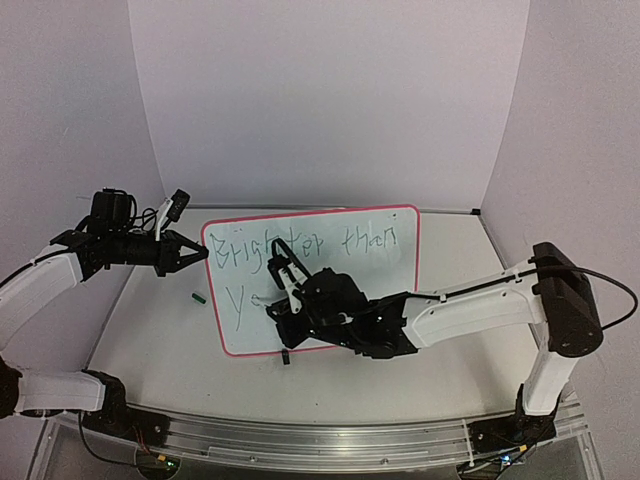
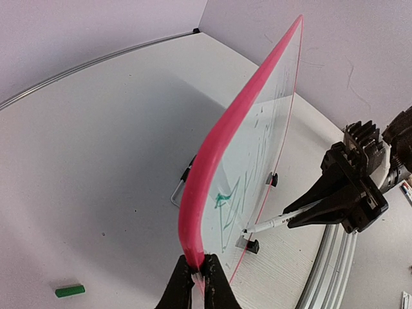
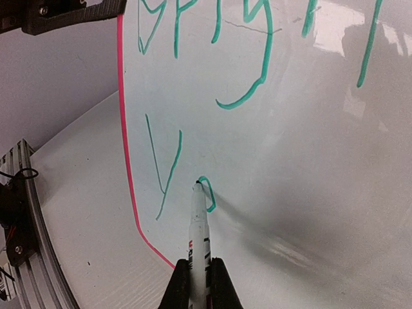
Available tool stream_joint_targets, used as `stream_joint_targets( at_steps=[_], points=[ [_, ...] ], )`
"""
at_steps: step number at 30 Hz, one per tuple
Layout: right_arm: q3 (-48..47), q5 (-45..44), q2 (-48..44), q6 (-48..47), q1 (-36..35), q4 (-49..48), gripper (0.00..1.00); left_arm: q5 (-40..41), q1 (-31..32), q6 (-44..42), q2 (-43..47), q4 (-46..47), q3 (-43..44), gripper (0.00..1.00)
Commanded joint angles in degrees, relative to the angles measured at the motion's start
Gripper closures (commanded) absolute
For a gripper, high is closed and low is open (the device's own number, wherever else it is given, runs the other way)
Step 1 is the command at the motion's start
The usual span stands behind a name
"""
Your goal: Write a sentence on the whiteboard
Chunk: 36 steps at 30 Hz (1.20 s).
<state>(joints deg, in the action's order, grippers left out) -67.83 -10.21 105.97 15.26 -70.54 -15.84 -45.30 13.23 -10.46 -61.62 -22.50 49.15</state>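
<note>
On the whiteboard point(image 1: 385, 290) the green sentence point(image 1: 312, 243) reads "Brighter than" along the top line, and below it there's only a "Y" and the start of a second letter, perhaps an "e". The marker point(image 3: 196, 225) carries small red and black print on its barrel, too blurred to read

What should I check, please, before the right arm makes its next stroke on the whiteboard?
1. Hold of left gripper on whiteboard frame: ok, clamped.
2. Hold of right gripper on marker: ok, shut on it.
3. Marker tip on the board, beside the "Y": ok, appears to touch.
4. Whether the sentence is finished: not ok, second line barely begun.
5. Loose green cap clear of the board: ok.
6. Ink remaining: cannot tell.
</note>
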Motion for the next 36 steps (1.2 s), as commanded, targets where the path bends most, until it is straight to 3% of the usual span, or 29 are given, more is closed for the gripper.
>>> stream_joint_targets(
  at_steps=[1,19,36],
  points=[
    [-0.4,-0.2,0.9,1.5,0.3,-0.4,1.0,1.2,1.2,-1.9,-1.5,-4.6,-0.2,1.0],
    [0.2,3.6,1.9,3.2,0.3,2.2,1.0,1.1,1.2,-1.9,-1.5,-4.6,-0.1,1.0],
    [2.5,-0.9,-2.1,2.9,0.3,3.2,1.0,1.0,1.2,-1.9,-1.7,-4.6,0.0,1.0]
  ],
)
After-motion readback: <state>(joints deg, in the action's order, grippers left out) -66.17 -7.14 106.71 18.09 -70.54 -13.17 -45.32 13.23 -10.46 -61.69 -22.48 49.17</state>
